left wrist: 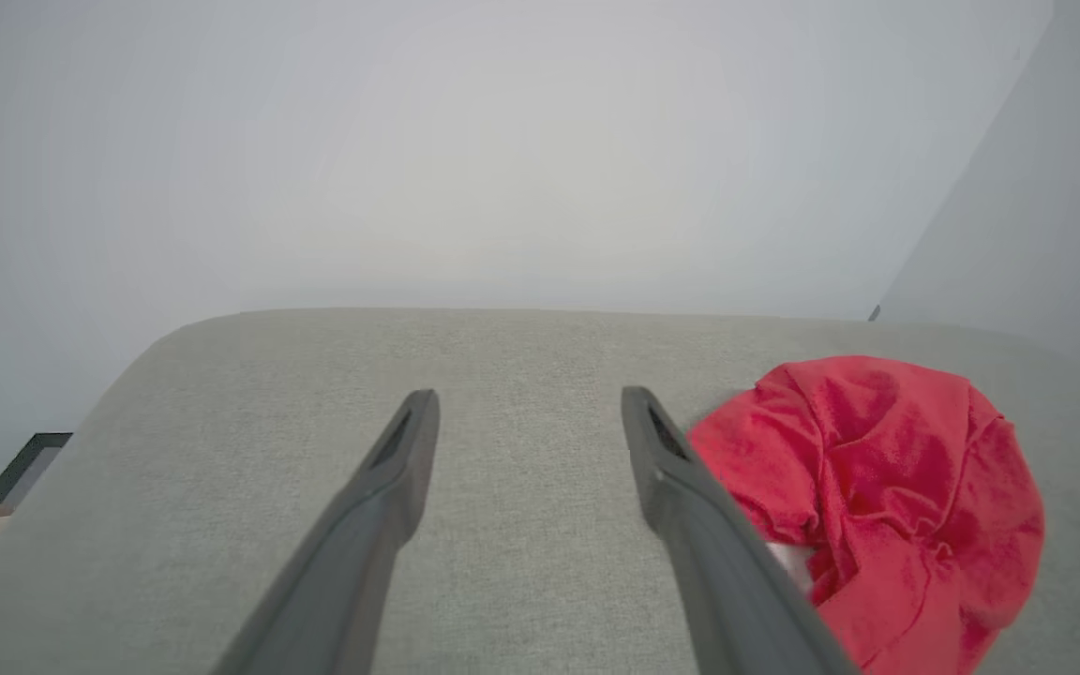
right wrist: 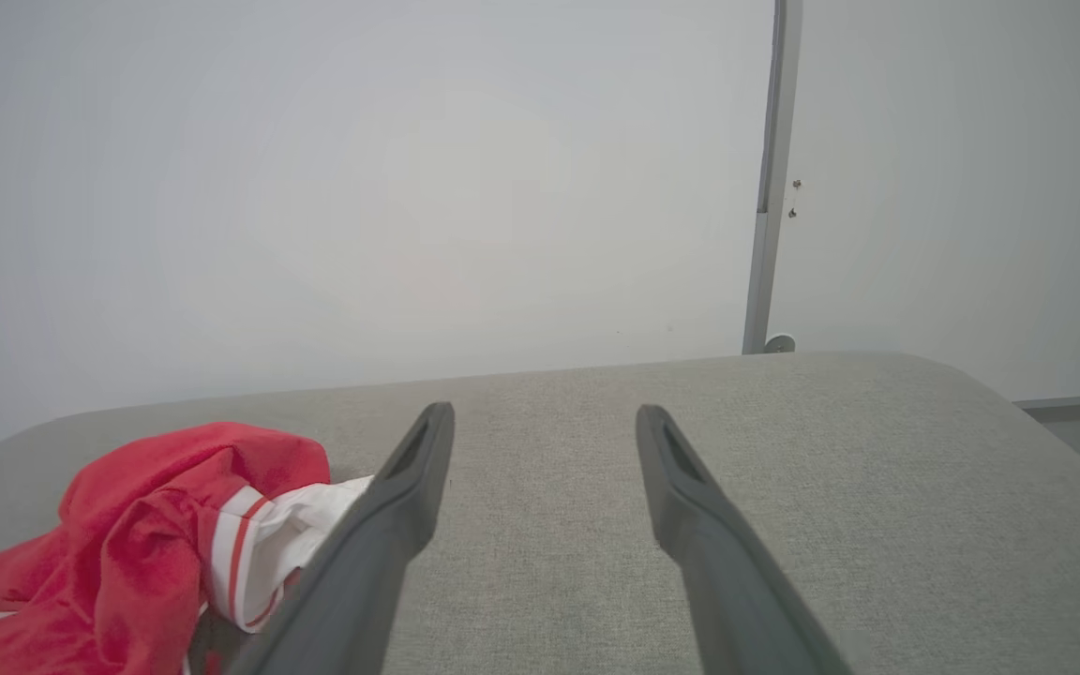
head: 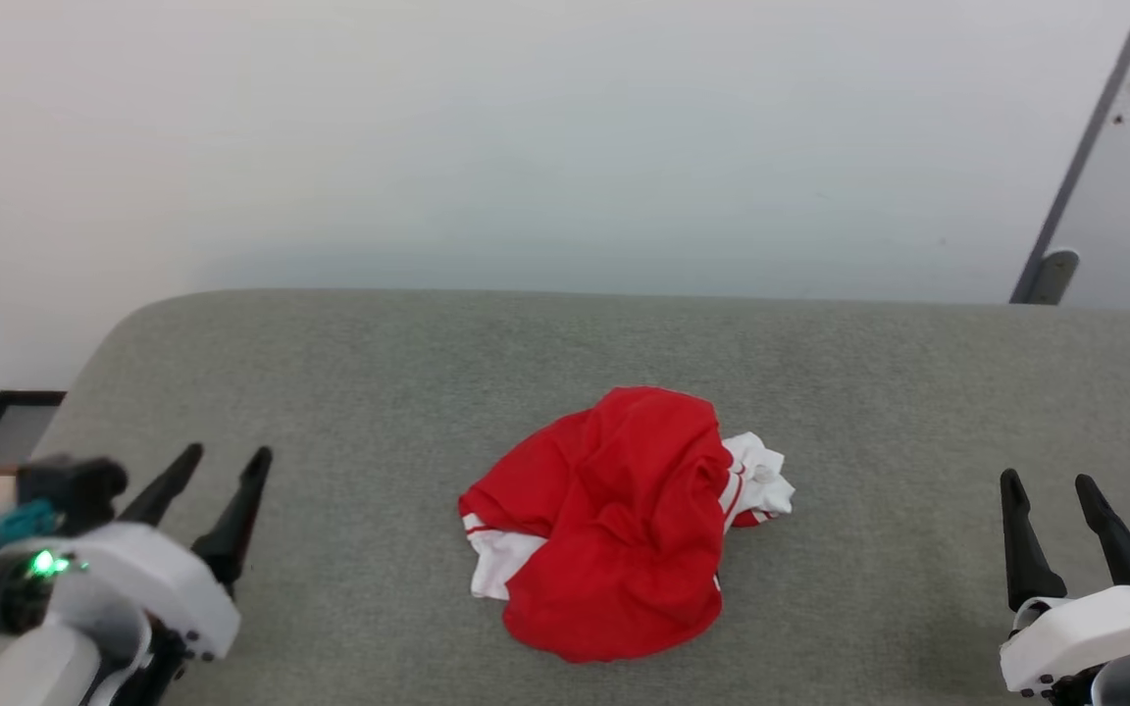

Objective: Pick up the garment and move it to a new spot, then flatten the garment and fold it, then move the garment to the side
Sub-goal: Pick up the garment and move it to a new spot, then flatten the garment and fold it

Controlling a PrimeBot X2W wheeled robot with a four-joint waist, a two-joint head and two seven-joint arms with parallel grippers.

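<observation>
Left gripper (head: 229, 451) and right gripper (head: 1048, 480) spread wide and empty, task not yet begun

Each of our grippers has its two dark fingers (left wrist: 390, 487) parted wide, pinching nothing, tips pointing toward the pale wall (head: 526, 147) and poised well above the grey bench (head: 330, 373). Our arms (head: 35, 672) sit close to our body, well apart. Between them, near the middle of the bench, the garment (head: 614, 520) lies in a crumpled red heap with white sleeve cloth showing at its edges, touched by neither gripper. We judge the lifting, moving, flattening, folding and setting aside all remain to do
</observation>
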